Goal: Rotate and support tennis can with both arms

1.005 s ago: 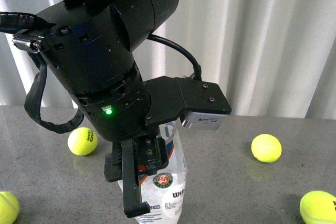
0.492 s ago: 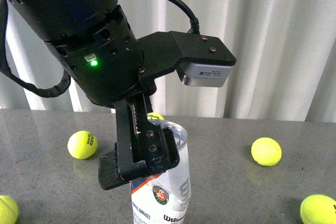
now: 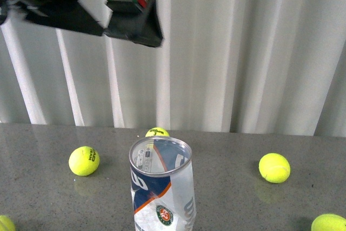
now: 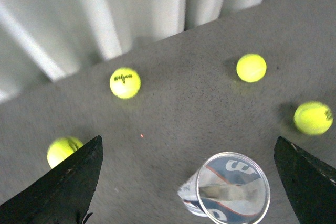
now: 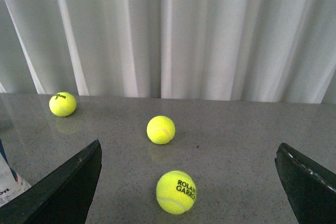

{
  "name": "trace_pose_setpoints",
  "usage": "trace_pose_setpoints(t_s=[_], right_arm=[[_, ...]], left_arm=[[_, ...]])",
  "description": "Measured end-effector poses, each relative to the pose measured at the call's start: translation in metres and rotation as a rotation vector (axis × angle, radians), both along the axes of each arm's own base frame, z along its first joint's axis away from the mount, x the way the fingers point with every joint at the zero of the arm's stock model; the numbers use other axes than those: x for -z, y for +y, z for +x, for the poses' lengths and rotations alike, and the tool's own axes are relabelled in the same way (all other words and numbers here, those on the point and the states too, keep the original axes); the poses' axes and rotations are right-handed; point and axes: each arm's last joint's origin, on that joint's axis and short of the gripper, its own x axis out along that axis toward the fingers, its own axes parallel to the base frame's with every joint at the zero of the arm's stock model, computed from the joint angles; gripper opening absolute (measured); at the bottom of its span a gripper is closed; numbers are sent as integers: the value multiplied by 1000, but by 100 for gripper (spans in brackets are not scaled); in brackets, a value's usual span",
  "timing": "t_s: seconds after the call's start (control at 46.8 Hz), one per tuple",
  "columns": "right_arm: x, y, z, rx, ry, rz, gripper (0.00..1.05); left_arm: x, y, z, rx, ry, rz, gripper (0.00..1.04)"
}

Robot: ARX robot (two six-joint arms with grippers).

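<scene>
The tennis can (image 3: 160, 187) stands upright on the grey table near the front edge, its silver rim open at the top and its blue-and-white label with the orange stripe facing me. A blurred black part of the left arm (image 3: 124, 14) shows high at the top left, well clear of the can. In the left wrist view my left gripper (image 4: 187, 145) is open and looks down from above; the can (image 4: 232, 187) stands between its two fingers without touching either. My right gripper (image 5: 187, 148) is open and empty, with only a sliver of the can (image 5: 8, 182) at the picture's edge.
Yellow tennis balls lie around the can: one to its left (image 3: 84, 160), one behind it (image 3: 156, 132), one to its right (image 3: 274, 167), one at the front right (image 3: 328, 223). A Roland Garros ball (image 5: 177, 191) lies between the right fingers. White curtains hang behind the table (image 3: 227, 150).
The left arm has risen from around the can to the top of the front view. The can now stands alone with its open rim showing.
</scene>
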Motion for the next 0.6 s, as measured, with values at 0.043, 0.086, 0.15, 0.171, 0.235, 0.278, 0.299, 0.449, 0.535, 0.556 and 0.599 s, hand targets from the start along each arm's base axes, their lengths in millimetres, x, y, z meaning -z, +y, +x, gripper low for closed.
trace_pose_setpoints(t_s=[0.043,0.086,0.15,0.171,0.235,0.278,0.299,0.449,0.535,0.556,0.599], right_arm=[[0,0,0,0,0,0,98],[0,0,0,1,0,0,98],[0,0,0,-1,0,0,98],[0,0,0,-1,0,0,98],[0,0,0,0,0,0,98],[0,0,0,0,0,0,98],[0,0,0,0,0,0,98],[0,0,0,2,0,0,98],[0,0,0,2,0,0,98],[0,0,0,2,0,0,98],[0,0,0,-1,0,0,98]], left_arm=[[2,5,-3,-70,49,-95,98],[3,7,-4,-115,79,-150,98],[7,8,-3,-169,125,-222,98],[8,8,-3,-179,138,-238,98],[11,7,-2,-200,163,-267,98],[13,7,-1,-207,174,-279,98],[15,5,-2,-238,103,-255,95],[39,30,-29,-449,-401,-206,67],[53,46,-47,-469,-471,-204,52],[57,50,-51,-474,-478,-199,49],[66,56,-59,-477,-479,-192,42]])
